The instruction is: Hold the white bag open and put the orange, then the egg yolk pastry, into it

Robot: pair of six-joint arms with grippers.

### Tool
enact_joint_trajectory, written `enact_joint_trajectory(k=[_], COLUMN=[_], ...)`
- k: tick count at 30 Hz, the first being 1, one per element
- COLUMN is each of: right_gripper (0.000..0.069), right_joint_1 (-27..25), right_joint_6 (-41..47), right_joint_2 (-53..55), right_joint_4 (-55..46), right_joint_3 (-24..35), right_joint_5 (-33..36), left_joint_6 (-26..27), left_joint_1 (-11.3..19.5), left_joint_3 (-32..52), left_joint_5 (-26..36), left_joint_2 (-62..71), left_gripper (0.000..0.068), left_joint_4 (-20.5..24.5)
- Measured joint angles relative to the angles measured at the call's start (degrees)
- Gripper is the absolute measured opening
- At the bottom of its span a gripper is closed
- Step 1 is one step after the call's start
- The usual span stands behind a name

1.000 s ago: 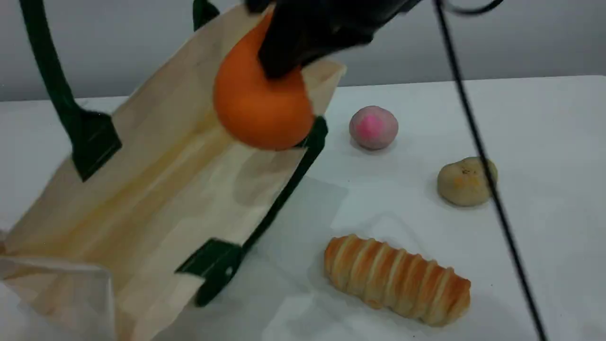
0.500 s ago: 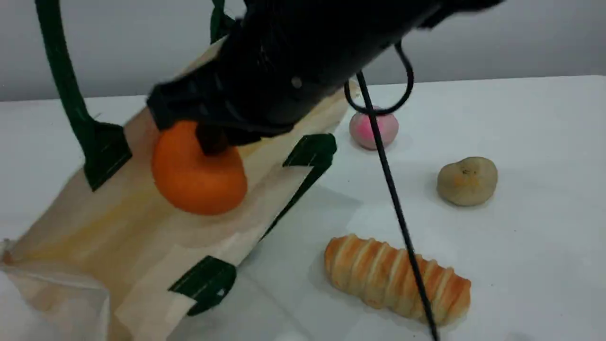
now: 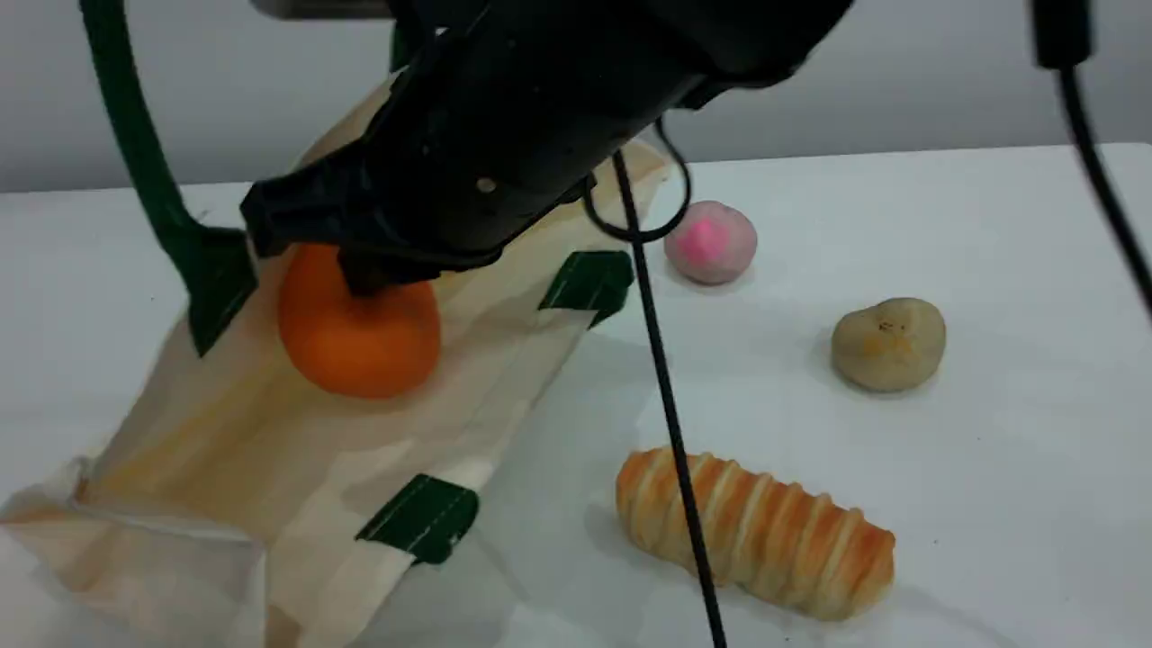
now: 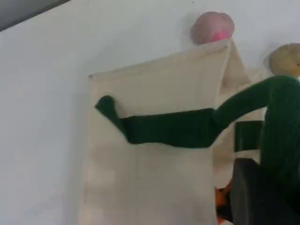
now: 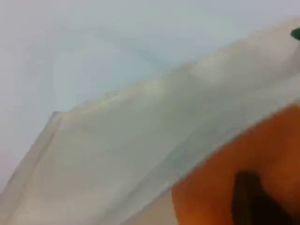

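Observation:
The white bag [image 3: 297, 450] lies tilted on the table with its mouth held open. Its green handle [image 3: 135, 135] is pulled up toward the top left. In the left wrist view that handle [image 4: 178, 126] runs into my left gripper [image 4: 262, 197], which is shut on it. My right gripper [image 3: 364, 270] is shut on the top of the orange [image 3: 360, 337], which sits low inside the bag's mouth against the inner cloth. The right wrist view shows the orange [image 5: 220, 187] under a dark fingertip [image 5: 251, 199]. The egg yolk pastry [image 3: 887, 344] rests on the table to the right.
A pink-centred ball [image 3: 710, 241] sits behind the pastry, close to the bag's far corner. A long striped bread roll [image 3: 756, 531] lies at the front right. A black cable [image 3: 666, 387] hangs from the right arm across the roll.
The right arm swung down and left, carrying the orange from above the bag's rim deep into its open mouth. The bag's front wall sagged lower.

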Motion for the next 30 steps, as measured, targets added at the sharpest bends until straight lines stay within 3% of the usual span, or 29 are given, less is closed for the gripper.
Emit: enact_joint_trajectory(k=[7,11,15,22,25,30], right_gripper=[0.0039,0.0085,0.0197,0.0472,0.0519,0.0528], right_joint_1=[0.0,0.0,0.0,-0.3,-1.0,-5.2], right_joint_6=[0.0,-0.2,-2.9,-4.0,-4.0,-0.9], right_joint_2=[2.2,2.2,2.1,0.2,-2.0,-5.7], right_joint_4=[0.0,0.0,0.0,-0.9,-3.2,-8.0], right_joint_3=[-0.9,-0.9,-0.9,-0.9,-0.8,-0.8], right_joint_5=[-0.4,-0.4,0.2,3.7,6.7,15.5], left_joint_6=[0.0,0.1,0.1,0.1,0.2,0.2], left_joint_1=[0.0,0.0,0.0,0.0,0.0,0.0], left_joint_3=[0.0,0.0,0.0,0.0,0.0,0.0], left_joint_5=[0.0,-0.4,-0.4,-0.4,-0.5,-0.4], left_joint_2=[0.0,0.0,0.0,0.0,0.0,0.0], left_gripper=[0.0073,0.0073,0.0073,0.0073,0.0073,0.0073], left_joint_4=[0.1,0.1,0.1,0.5,0.7,0.7])
